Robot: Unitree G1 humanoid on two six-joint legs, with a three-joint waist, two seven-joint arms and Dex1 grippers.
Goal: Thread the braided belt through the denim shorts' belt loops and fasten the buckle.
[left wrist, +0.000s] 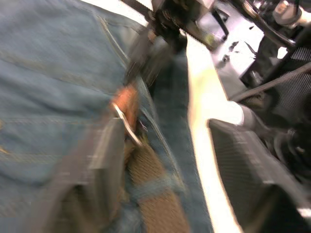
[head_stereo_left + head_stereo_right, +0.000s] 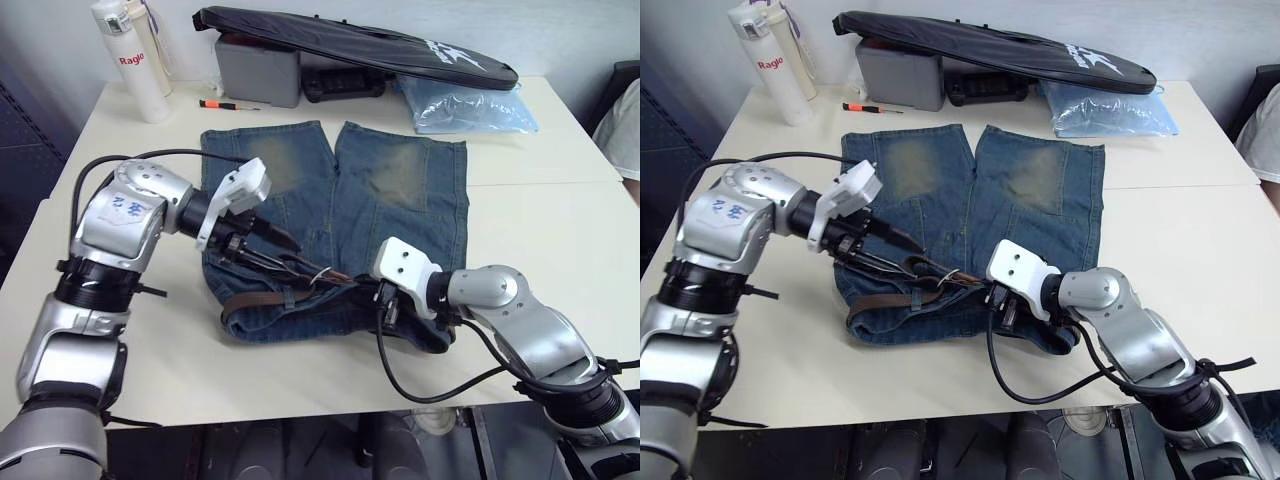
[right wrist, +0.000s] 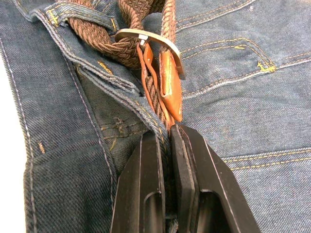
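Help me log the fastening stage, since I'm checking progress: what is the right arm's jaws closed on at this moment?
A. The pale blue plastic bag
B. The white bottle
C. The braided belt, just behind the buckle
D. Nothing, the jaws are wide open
C: in the right wrist view the right gripper pinches the braided belt between its two black fingers, just short of the buckle, over the denim shorts.
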